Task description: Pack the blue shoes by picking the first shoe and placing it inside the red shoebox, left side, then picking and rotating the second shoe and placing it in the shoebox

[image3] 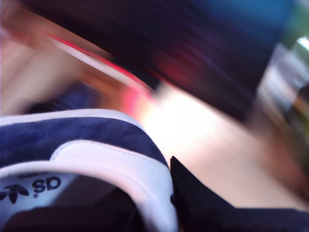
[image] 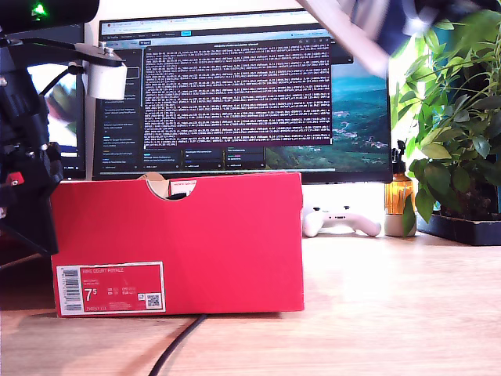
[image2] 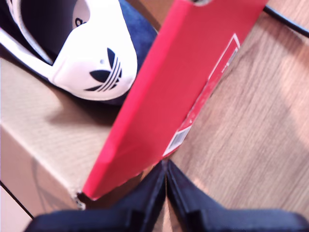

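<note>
My second gripper: clamped on the heel collar of a blue shoe, one dark finger pressed outside the white-lined rim; the wrist view is smeared, so the arm is probably moving fast.
Carried shoe: hangs from the heel edge alone; in the exterior view only a blurred pale and navy streak shows, high toward that view's right, well above the box.
My first gripper: jaws pressed together with nothing between them, poised just over a corner of the red shoebox.
Packed shoe: lies inside the box on the cardboard floor, white heel tab with trefoil showing.
Risk, grip: a thin pinch on a soft collar could let the shoe swing or slip during rotation.
Risk, box: the toe may catch the red wall, or land on the packed shoe.
Risk, crowding: my first gripper sits near the opening, so the arms could meet.
Risk, surroundings: monitor and plant stand near the swing path.
</note>
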{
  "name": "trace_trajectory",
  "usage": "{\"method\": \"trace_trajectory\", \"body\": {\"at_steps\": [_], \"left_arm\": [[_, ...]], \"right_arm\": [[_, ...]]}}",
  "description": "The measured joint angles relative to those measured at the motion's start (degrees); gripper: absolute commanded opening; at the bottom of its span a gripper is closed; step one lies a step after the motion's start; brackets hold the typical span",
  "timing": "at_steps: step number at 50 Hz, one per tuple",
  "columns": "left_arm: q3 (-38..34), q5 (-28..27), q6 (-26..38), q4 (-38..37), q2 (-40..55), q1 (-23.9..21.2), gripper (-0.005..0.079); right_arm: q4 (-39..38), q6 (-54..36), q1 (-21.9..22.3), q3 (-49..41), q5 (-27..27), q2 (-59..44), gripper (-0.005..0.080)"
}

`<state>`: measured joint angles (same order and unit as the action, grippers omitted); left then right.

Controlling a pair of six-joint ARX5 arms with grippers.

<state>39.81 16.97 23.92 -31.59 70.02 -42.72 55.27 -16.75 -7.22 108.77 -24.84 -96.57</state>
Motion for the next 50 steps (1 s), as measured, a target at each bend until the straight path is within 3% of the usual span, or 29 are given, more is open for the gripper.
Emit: {"method": "trace_trajectory", "body": {"at_steps": [12,27,50], "left_arm": [[0.00,0.00,0.00,-0.02,0.00,0.00,-0.0019],[0.00,0.00,0.00,0.00,0.00,0.00,-0.0019],[0.00,0.00,0.00,0.00,0.00,0.00,-0.0019]], "right_arm": [[-10.14,-12.09,-7.23,0.00,-1.40,0.00,-0.0013],[-18.53,-23.67,-11.26,0.00,-1.57,-0.22,-0.0013],[-24.24,-25.40,-15.28,0.00,-1.11,-12.39,-0.0013]]}}
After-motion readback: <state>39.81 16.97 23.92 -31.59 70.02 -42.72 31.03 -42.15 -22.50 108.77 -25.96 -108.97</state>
